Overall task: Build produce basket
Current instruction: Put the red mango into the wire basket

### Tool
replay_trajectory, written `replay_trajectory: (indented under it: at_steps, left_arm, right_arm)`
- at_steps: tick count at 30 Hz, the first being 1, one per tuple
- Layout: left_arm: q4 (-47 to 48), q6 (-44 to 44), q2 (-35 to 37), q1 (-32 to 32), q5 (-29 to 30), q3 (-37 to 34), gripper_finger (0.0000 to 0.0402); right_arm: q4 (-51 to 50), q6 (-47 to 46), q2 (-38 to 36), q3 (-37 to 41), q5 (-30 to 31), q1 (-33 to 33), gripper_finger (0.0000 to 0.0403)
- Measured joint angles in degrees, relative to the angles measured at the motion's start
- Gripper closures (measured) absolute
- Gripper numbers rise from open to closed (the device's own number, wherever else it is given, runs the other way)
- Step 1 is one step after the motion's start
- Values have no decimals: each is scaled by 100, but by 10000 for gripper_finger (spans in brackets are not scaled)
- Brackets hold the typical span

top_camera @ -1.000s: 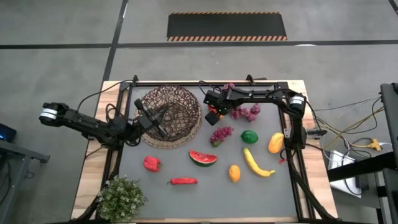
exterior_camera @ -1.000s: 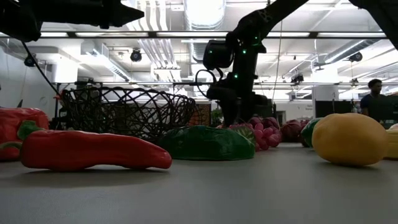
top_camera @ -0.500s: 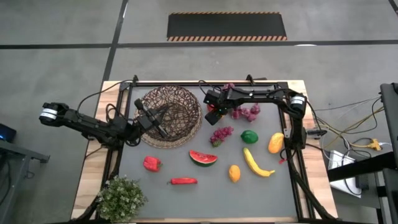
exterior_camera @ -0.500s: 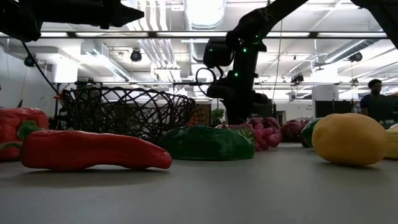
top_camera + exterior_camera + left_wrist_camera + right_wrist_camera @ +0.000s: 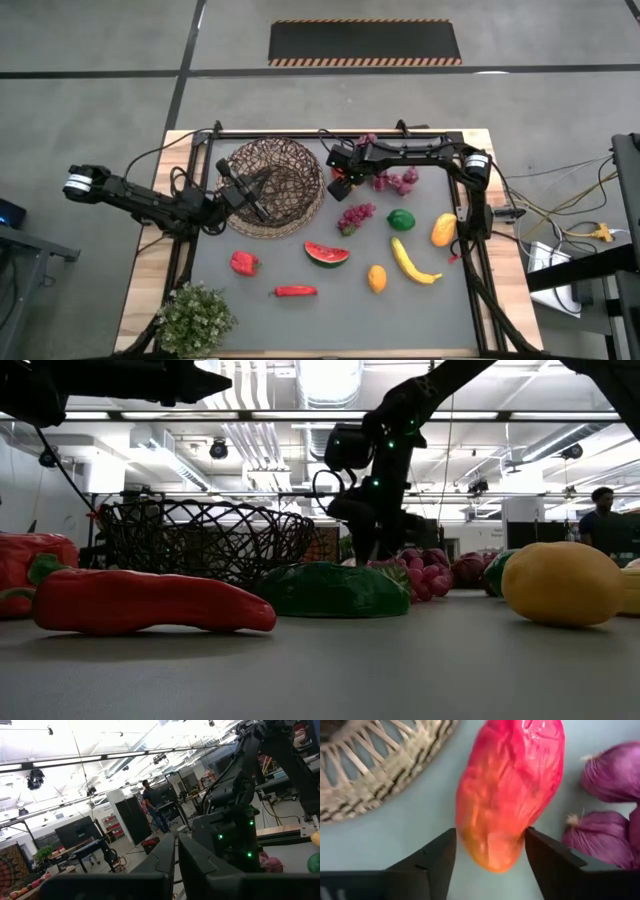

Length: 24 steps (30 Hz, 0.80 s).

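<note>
So the right gripper [image 5: 341,183] sat a bit above the middle of the overhead shot, just right of the basket [image 5: 273,186], and it was open around a red-orange fruit [image 5: 509,790]. In its wrist cam the two fingers [image 5: 433,859] stood open around the near end of that fruit, with the basket's woven rim in the upper left corner and purple grapes [image 5: 615,775] at the right edge. The fruit was beside the basket, not inside it.

The left gripper [image 5: 262,207] hung over the basket's lower left part in the overhead shot, fingers pressed together with nothing between them going by its own wrist cam.

Rest of the produce was spread across the grey table [image 5: 300,320] in the overhead frame: second grape bunch [image 5: 355,216] and green fruit [image 5: 401,219] near center, watermelon slice [image 5: 326,253] below those, banana [image 5: 413,262] and a yellow-orange fruit [image 5: 444,230] toward the right, small orange fruit [image 5: 376,278] left of the banana, red pepper [image 5: 243,263] and red chili [image 5: 295,291] lower left. Potted plant [image 5: 195,318] in the bottom left corner.
</note>
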State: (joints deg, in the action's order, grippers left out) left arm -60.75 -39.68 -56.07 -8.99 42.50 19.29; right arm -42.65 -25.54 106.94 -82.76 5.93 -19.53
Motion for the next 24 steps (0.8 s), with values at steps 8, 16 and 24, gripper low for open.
replay_trajectory:
  at_steps: [8,16,24]
  left_arm:
    - [0,0,0,0,0,0,396]
    - [0,-2,0,0,-2,0,396]
    - [10,-2,2,0,-2,0,396]
  right_arm:
    - [280,-92,0,146,8,-2,146]
    - [993,-86,0,576,10,-39,145]
    - [1174,-48,-10,702,9,-24,188]
